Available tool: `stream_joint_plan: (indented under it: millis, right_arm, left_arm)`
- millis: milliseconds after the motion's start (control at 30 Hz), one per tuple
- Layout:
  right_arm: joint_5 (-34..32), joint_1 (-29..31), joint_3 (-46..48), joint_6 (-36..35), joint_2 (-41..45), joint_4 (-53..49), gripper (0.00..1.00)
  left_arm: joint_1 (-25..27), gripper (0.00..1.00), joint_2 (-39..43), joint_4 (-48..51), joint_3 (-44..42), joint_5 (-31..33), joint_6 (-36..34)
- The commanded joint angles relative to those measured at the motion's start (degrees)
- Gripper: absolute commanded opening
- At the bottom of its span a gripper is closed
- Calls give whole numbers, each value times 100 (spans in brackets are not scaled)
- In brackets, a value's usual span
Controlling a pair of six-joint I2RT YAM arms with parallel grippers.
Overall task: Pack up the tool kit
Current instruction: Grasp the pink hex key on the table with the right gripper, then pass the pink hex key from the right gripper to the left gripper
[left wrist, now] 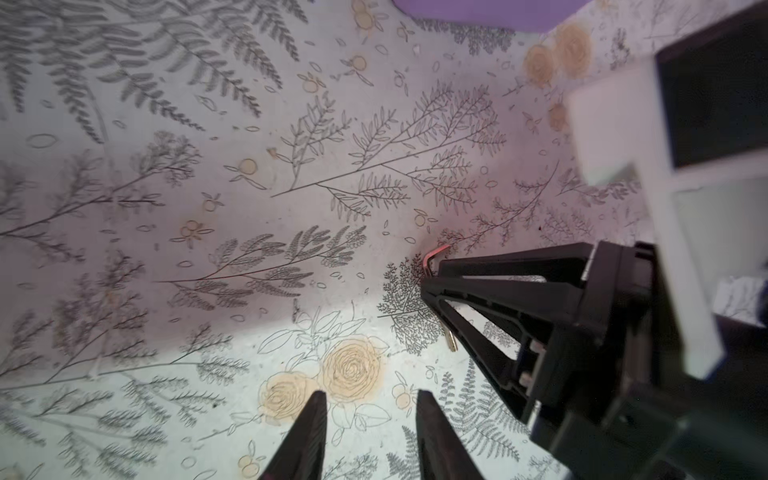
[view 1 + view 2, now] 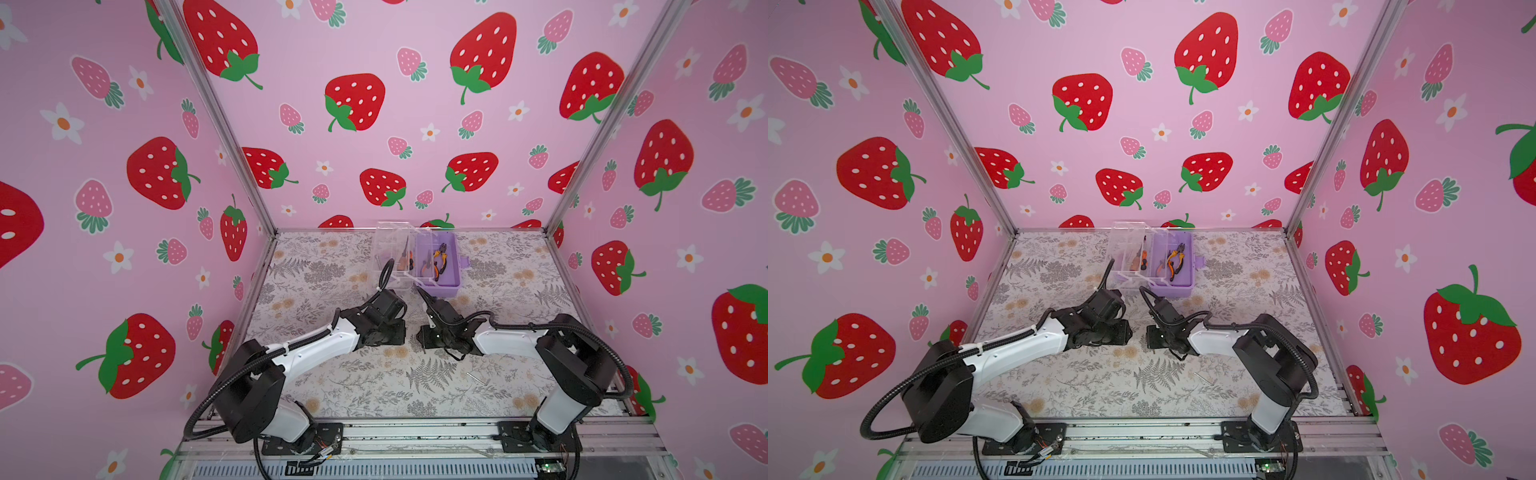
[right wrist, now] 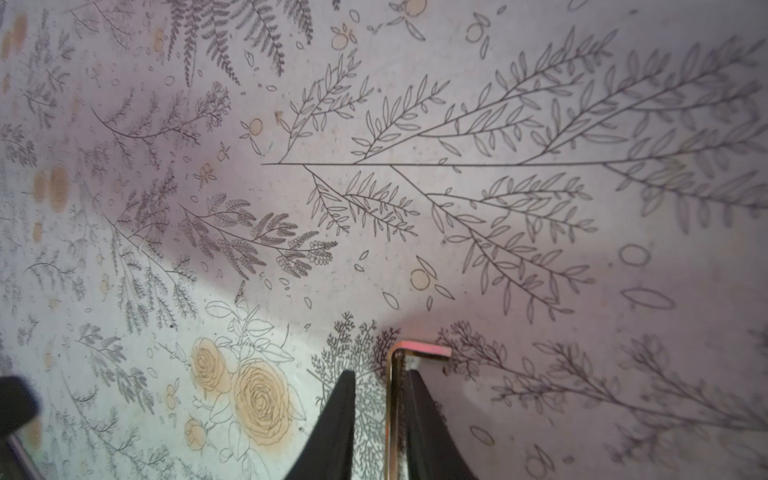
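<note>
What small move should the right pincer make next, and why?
Probably close the right pincer on the L-shaped key. The key lies between the jaws, against one finger, with a gap to the other, so it does not look gripped. The open lilac box waits for it.

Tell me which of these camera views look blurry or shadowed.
Left wrist view: the table is crisp, the white structure at the edge is heavily blurred, and a purple shadow crosses the middle. Right wrist view: the hex key is sharp with a pink glint; the edges soften. Both top views: evenly lit.
</note>
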State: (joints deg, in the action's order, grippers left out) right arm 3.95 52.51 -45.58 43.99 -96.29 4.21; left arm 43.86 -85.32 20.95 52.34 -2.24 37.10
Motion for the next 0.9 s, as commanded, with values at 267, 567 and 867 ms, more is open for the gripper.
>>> stream_joint_plan:
  millis: [267,567,867]
  right_arm:
    - [-684,-415,676,-37,1930,-522,27]
    - [-632,-1260,1513,-185,3139,-794,27]
    - [-450,-1715,1811,-318,3538,-857,28]
  left_arm:
    - [579,41,-1321,-83,1075,65,163]
    - [673,41,-2264,595,1917,307,218]
    - [723,30,-2837,1027,2404,469,272]
